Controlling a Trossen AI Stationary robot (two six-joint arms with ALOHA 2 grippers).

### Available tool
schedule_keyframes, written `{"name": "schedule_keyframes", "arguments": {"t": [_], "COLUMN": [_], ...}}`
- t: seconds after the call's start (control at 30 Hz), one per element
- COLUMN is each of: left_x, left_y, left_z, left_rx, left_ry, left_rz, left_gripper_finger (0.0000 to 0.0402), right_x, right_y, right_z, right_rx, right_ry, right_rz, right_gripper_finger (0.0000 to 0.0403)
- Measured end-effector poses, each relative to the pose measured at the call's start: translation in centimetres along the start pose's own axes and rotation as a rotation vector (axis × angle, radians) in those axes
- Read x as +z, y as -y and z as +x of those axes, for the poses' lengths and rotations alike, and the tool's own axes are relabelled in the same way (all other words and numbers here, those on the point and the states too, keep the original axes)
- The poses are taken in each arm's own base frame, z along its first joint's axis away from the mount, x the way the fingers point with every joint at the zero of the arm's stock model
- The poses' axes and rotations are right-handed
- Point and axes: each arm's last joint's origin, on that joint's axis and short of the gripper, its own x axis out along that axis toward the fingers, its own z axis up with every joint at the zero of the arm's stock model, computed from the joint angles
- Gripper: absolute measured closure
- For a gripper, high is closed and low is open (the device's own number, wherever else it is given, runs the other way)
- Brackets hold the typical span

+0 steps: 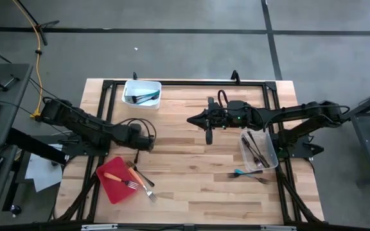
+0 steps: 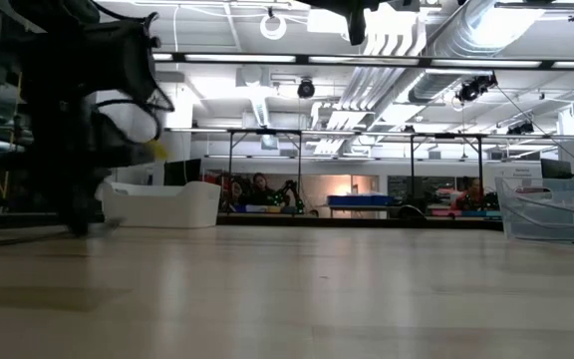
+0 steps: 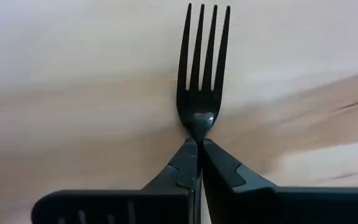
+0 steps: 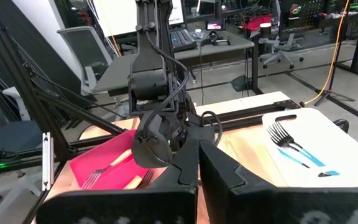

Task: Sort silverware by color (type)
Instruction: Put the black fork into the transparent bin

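Note:
My left gripper (image 3: 197, 144) (image 1: 149, 142) is over the table's left middle, just beyond the red tray, and is shut on a black fork (image 3: 202, 62). My right gripper (image 4: 197, 146) (image 1: 191, 119) hovers shut and empty above the table's centre. One orange-handled fork lies on the red tray (image 1: 110, 189). Teal and dark utensils (image 1: 143, 97) lie in the white tub (image 1: 128, 86), and dark ones (image 1: 254, 149) in the clear tub (image 1: 270, 154). A teal fork (image 1: 241, 172) and a dark fork (image 1: 259, 180) lie on the table near the clear tub. My left gripper pinches the black fork at its neck (image 3: 199, 127), just behind the tines, between the free ends of its two fingers (image 3: 182, 165). The fork runs along the fingers with its tines pointing straight out past them. Its handle is hidden behind the fingers.
Two more forks (image 1: 143, 181) lie on the wood at the red tray's right edge. A black frame (image 1: 191, 83) runs round the tabletop. The low view shows the white tub (image 2: 162, 204) at left and the clear tub (image 2: 556, 209) at right, with bare wood (image 2: 297, 289) between them.

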Motion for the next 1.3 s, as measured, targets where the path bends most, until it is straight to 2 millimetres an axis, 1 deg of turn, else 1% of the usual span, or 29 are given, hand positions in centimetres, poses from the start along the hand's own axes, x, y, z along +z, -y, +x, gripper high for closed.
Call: {"name": "schedule_keyframes", "arguments": {"t": [0.07, 0.13, 0.27, 0.37, 0.47, 0.57, 0.67, 0.73, 0.8, 0.87, 0.97, 1.1, 1.3], "left_x": [0.3, 0.6, 1.8, 2.9, 4.2, 5.6, 6.4, 6.7, 6.9, 7.2, 7.5, 7.5, 7.4], "left_y": [0.7, 1.3, 2.5, 2.9, 3.0, 2.5, 1.7, 1.1, 0.5, 0.0, -0.3, -0.3, 0.0], "left_z": [-0.7, -1.6, -4.2, -6.5, -9.3, -12.2, -15.3, -17.0, -18.2, -19.4, -20.4, -20.4, -20.1], "left_rx": [-0.105, -0.209, -0.475, -0.670, -0.870, -1.050, -1.237, -1.332, -1.360, -1.369, -1.367, -1.344, -1.319], "left_ry": [0.037, 0.064, 0.138, 0.207, 0.324, 0.491, 0.683, 0.815, 0.912, 0.971, 1.029, 1.054, 1.042], "left_rz": [0.024, 0.049, 0.129, 0.205, 0.251, 0.292, 0.392, 0.460, 0.502, 0.519, 0.541, 0.579, 0.604], "left_gripper_finger": [0.0401, 0.0401, 0.0401, 0.0401, 0.0401, 0.0401, 0.0401, 0.0401, 0.0401, 0.0401, 0.0401, 0.0401, 0.0401], "right_x": [0.2, 0.8, 2.2, 2.9, 3.2, 3.2, 3.3, 3.2, 3.1, 3.1, 2.8, 2.7, 2.7], "right_y": [0.0, -0.1, -0.2, -0.2, -0.2, -0.1, -0.1, -0.1, -0.1, -0.2, -0.3, -0.4, -0.4], "right_z": [-0.2, -0.8, -2.9, -4.6, -5.9, -6.6, -6.7, -6.4, -6.1, -5.6, -4.7, -4.1, -4.0], "right_rx": [0.005, 0.015, 0.020, 0.004, -0.005, -0.018, -0.023, -0.023, -0.022, -0.007, 0.013, 0.017, 0.017], "right_ry": [0.003, 0.028, 0.045, 0.034, -0.001, -0.021, -0.013, -0.012, -0.008, 0.008, 0.019, 0.035, 0.036], "right_rz": [0.000, 0.000, -0.024, -0.027, -0.035, -0.036, -0.036, -0.033, -0.021, -0.006, -0.005, -0.007, -0.008], "right_gripper_finger": [0.0403, 0.0403, 0.0403, 0.0403, 0.0403, 0.0403, 0.0403, 0.0403, 0.0403, 0.0403, 0.0403, 0.0403, 0.0403]}}
